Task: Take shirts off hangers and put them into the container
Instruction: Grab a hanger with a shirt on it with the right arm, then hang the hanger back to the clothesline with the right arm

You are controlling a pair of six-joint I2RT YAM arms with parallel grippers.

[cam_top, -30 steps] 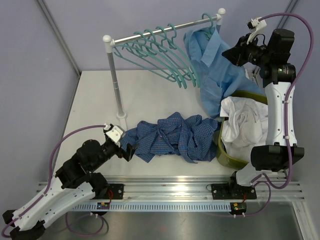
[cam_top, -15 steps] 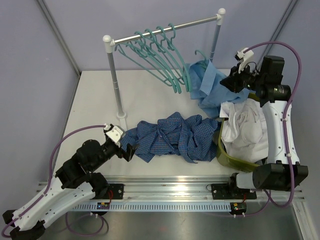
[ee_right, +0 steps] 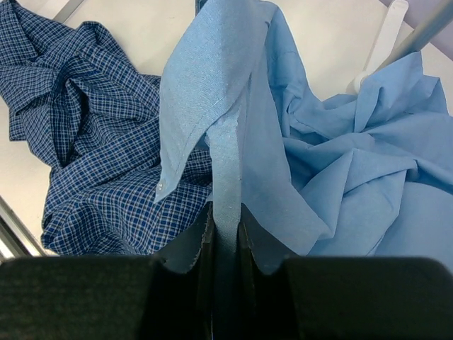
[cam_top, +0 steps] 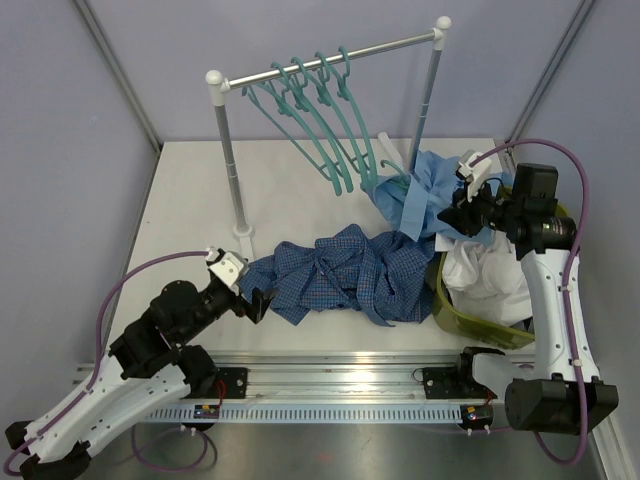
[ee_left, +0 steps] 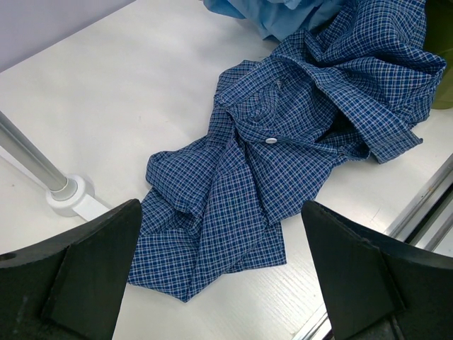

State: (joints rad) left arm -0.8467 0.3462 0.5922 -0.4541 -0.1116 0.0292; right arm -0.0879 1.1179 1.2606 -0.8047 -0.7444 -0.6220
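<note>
My right gripper (cam_top: 452,214) (ee_right: 225,221) is shut on a fold of the light blue shirt (cam_top: 418,196) (ee_right: 340,163), beside the container's far left corner. The shirt's bulk lies heaped on the table; a teal hanger (cam_top: 392,165) seems to stick out of its top. The dark blue checked shirt (cam_top: 345,268) (ee_left: 297,134) (ee_right: 85,149) lies crumpled on the table in front of my left gripper (cam_top: 258,301) (ee_left: 221,283), which is open just off the shirt's near-left edge. The olive-green container (cam_top: 452,312) holds a white shirt (cam_top: 490,278). Several bare teal hangers (cam_top: 322,115) hang on the rail.
The silver rail (cam_top: 330,60) with white ball ends spans the back, on posts with white feet (cam_top: 243,232) (ee_left: 69,195) (ee_right: 381,44). A metal track (cam_top: 340,375) runs along the table's near edge. Purple-grey walls close in the left and back.
My right gripper has come down from rail height toward the table beside the container, bringing the light blue shirt off the rail with it. The left arm has not moved.
</note>
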